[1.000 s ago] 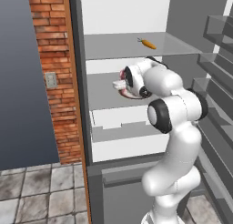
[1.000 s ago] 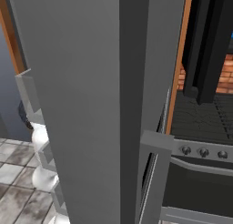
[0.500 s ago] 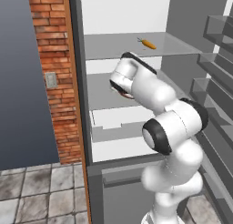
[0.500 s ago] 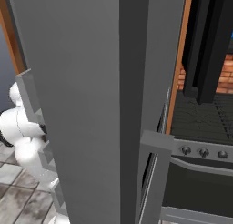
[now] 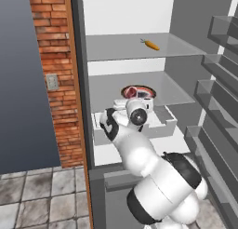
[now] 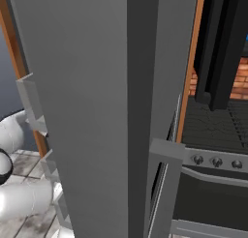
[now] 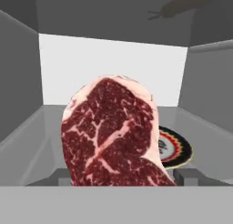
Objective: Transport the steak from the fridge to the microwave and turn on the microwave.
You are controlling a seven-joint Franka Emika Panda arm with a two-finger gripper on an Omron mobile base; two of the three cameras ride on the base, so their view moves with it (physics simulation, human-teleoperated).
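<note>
While viewed along the hand, steak point(image 7: 113, 134) seen upright at centre frame, lower edge cut off by the bottom band between the gripper point(image 7: 117, 176) tips, only stubs of which show either side; appears pinched there, contact itself hidden. Dark patterned plate point(image 7: 175, 148) partly covered behind the meat, right of centre. White back wall and grey side walls of the fridge point(image 5: 139, 18) close on left and right; grey shelf above. Blurred orange shape at upper right, too vague to name. From the left base camera: steak point(image 5: 131, 91) at centre frame at the gripper, in front of the plate point(image 5: 148, 90), wrist blocking the fingers; carrot point(image 5: 151, 45) upper shelf; door bins crowding the right edge. Right base camera largely blocked by the grey door; stove point(image 6: 213, 160) knobs at right.
</note>
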